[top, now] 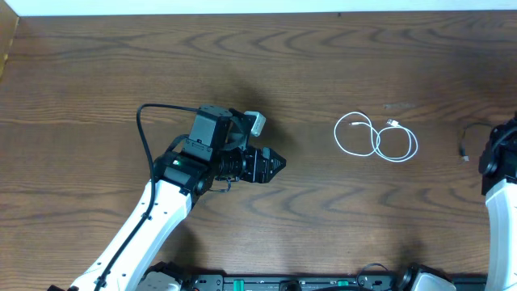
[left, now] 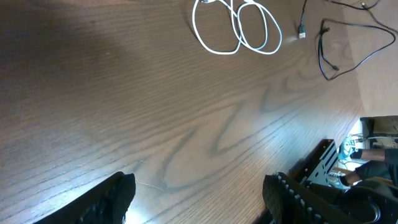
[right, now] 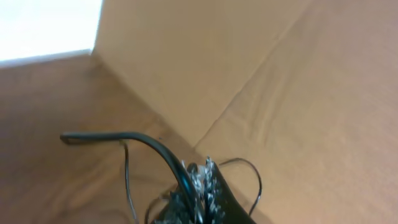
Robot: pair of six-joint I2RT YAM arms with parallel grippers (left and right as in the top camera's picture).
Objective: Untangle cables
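Well, we see the left tool (left: 199,186) spread above the counter (left: 124,112), the white cable (left: 236,28) in 2 loose loops well ahead of it; the right tool (right: 200,177) is pressed together, pinching the thin black cable (right: 143,142).

Wears a white shell along the left arm (top: 149,218), black just behind the left gripper (top: 279,164), with a small green light (top: 176,168) and a black arm cable (top: 144,129) at the wrist. Carries ribbed black fingers (left: 292,196). Repeats white and black on the right arm (top: 505,218).
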